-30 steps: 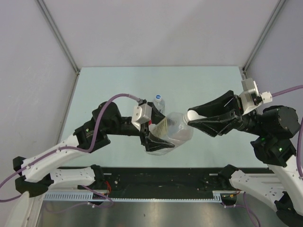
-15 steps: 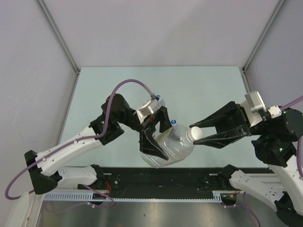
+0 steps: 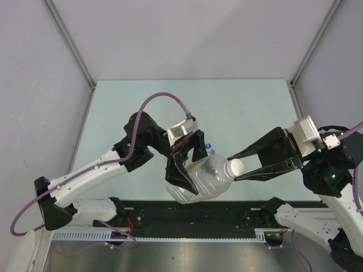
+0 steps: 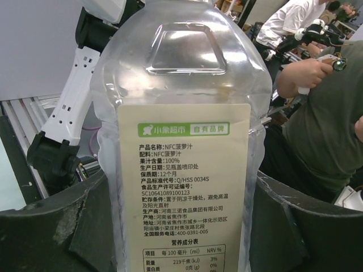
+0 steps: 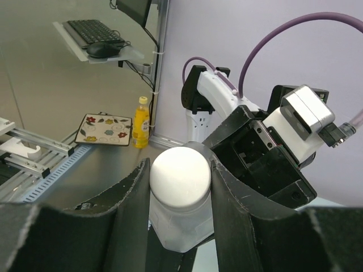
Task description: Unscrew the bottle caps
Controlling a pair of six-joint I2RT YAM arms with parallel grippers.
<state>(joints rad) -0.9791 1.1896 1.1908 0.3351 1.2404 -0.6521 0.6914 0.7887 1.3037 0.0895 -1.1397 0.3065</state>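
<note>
Bottle (image 4: 181, 79) clear glossy plastic; label (image 4: 184, 187) matt paper; cap (image 5: 180, 170) smooth white plastic.

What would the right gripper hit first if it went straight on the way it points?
The right gripper is closed on the white cap; straight ahead, it would probably meet the shoulder of the large bottle first.

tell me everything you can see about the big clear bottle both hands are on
The big bottle is clear, wide-bodied plastic with moulded panels and a cream label bearing a green strip and printed text. Its white cap is on. It lies roughly on its side, neck toward the right hand, which pinches the cap; the left hand clamps its body from both sides.
</note>
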